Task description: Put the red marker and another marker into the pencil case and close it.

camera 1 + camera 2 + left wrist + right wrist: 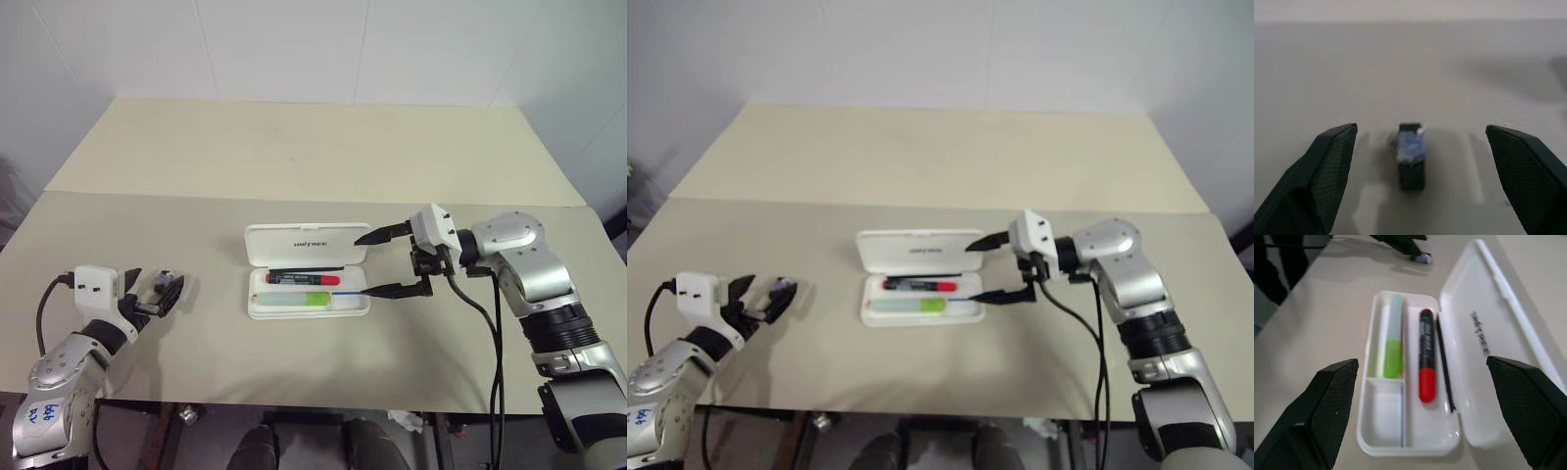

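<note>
The white pencil case [294, 241] lies open in the middle of the table, its lid flat on the far side. In its tray the red marker [302, 279] lies lengthwise along the hinge side. The lime-green marker [315, 298] rests in the nearer compartment. My right gripper [384, 263] hovers just to the right of the case, pointing left at it. Its fingers are open and empty, one near the lid's corner and one near the tray's corner. Far to the left, my left gripper [149, 291] stays low over the table, open and holding nothing.
A small black and blue object [1411, 154] lies on the table just ahead of the left gripper, untouched. A second table [313, 147] adjoins behind, past a seam. Black cables [480, 313] hang from the right arm. The front edge [294, 401] is close.
</note>
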You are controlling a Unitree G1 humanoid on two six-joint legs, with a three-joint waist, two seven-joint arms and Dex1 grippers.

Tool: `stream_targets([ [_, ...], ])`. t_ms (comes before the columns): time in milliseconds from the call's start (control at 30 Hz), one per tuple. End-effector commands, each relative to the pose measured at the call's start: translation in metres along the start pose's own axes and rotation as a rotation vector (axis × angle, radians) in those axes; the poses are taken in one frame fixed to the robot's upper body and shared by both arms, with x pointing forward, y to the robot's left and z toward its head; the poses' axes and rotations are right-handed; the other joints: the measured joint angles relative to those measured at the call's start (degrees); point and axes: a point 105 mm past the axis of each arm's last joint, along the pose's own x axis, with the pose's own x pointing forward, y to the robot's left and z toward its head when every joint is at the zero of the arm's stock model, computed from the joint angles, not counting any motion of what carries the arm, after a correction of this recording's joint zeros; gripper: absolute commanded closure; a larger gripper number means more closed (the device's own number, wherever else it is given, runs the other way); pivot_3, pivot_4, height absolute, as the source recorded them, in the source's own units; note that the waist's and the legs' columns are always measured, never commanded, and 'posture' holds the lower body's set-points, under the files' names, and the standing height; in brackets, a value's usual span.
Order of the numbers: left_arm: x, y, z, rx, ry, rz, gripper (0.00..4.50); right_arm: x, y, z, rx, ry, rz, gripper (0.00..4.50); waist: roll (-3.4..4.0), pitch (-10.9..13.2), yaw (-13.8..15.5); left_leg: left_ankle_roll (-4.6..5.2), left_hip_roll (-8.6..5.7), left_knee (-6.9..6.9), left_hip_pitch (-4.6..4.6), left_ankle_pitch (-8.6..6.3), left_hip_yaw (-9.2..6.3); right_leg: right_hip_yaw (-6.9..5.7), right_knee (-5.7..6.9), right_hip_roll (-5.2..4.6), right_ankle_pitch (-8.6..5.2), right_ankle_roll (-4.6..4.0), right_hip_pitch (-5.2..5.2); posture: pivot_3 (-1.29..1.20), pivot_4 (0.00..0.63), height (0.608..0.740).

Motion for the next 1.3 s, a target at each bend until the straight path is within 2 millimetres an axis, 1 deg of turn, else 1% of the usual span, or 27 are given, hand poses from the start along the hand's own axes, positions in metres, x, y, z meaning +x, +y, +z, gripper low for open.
stream_targets([
  [33,0.001,0.007,-0.001,0.004,0.029,0.038,0.00,-0.003,-0.007,0.010,-0.056,-0.009,-0.027,0.04,0.00,0.00,-0.02,-0.01,0.00,0.00,0.00,0.01,0.00,0.00,0.01,0.00,0.00,0.00,0.00,0.00,0.150,0.740],
  [200,0.003,0.012,-0.015,-0.002,0.109,0.070,0.00,-0.005,-0.011,0.005,-0.051,0.011,-0.054,0.04,0.00,0.00,0.21,-0.02,-0.02,0.03,0.00,0.01,0.00,0.00,0.02,-0.01,0.00,0.00,0.00,0.00,0.150,0.740],
  [333,0.010,0.009,-0.008,0.006,0.084,0.033,0.00,-0.009,-0.015,0.003,-0.041,0.023,-0.084,0.04,0.01,0.00,0.66,-0.05,-0.02,0.04,0.04,0.05,-0.01,-0.01,0.08,-0.01,0.00,0.00,0.01,0.00,0.150,0.740],
  [467,0.016,0.012,-0.005,0.021,0.089,0.021,0.00,-0.012,-0.017,0.002,-0.047,0.028,-0.098,0.04,0.01,0.00,1.17,-0.05,-0.03,0.05,0.05,0.08,-0.02,-0.01,0.10,-0.01,0.01,0.00,0.02,0.00,0.150,0.740],
  [600,0.022,0.008,-0.001,0.032,0.087,-0.031,0.00,-0.014,-0.021,0.003,-0.060,0.027,-0.120,0.04,0.01,0.00,1.24,-0.05,-0.06,0.04,0.05,0.08,-0.01,-0.01,0.10,-0.03,0.01,0.00,0.01,0.00,0.150,0.740],
  [733,0.030,-0.006,0.005,0.049,0.091,-0.139,0.00,-0.015,-0.023,0.004,-0.069,0.027,-0.135,0.04,0.01,0.00,1.32,-0.05,-0.06,0.04,0.03,0.09,-0.03,-0.03,0.10,-0.03,0.01,0.00,0.02,0.00,0.150,0.740],
  [833,0.033,-0.012,0.005,-0.002,0.085,-0.169,0.00,-0.015,-0.023,0.004,-0.071,0.027,-0.138,0.04,0.01,0.00,1.29,-0.04,-0.10,0.03,0.00,0.08,-0.03,-0.02,0.04,-0.08,0.01,0.00,0.02,0.00,0.150,0.740],
  [933,0.034,-0.017,0.006,-0.006,0.071,-0.180,0.64,-0.016,-0.023,0.005,-0.072,0.025,-0.147,0.00,0.01,0.00,1.29,-0.03,-0.09,0.00,0.00,0.08,-0.03,-0.02,0.03,-0.09,0.01,0.00,-0.02,0.00,0.150,0.740],
  [1133,0.032,-0.015,-0.003,-0.012,0.125,-0.146,2.67,-0.017,-0.023,0.005,-0.077,0.027,-0.156,0.00,0.01,0.00,1.21,-0.03,-0.08,0.00,0.00,0.08,-0.02,-0.01,0.06,-0.07,0.01,0.00,-0.02,0.00,0.150,0.740],
  [1233,0.030,-0.015,-0.004,-0.009,0.128,-0.142,3.67,-0.019,-0.025,0.005,-0.078,0.032,-0.164,0.00,0.01,0.00,1.24,-0.03,-0.10,0.01,0.00,0.08,-0.02,-0.01,0.05,-0.10,0.01,0.00,-0.01,0.00,0.150,0.740],
  [1267,0.030,-0.015,-0.004,-0.001,0.127,-0.142,3.98,-0.019,-0.025,0.004,-0.078,0.032,-0.165,0.00,0.01,0.00,1.25,-0.03,-0.11,0.00,0.00,0.08,-0.02,0.00,0.05,-0.10,0.01,0.01,-0.01,0.00,0.150,0.740],
  [1300,0.029,-0.015,-0.003,0.006,0.128,-0.141,4.10,-0.019,-0.025,0.004,-0.078,0.033,-0.167,0.00,0.01,0.00,1.25,-0.03,-0.11,0.00,0.00,0.08,-0.02,-0.01,0.04,-0.10,0.00,0.01,-0.01,0.00,0.150,0.740],
])
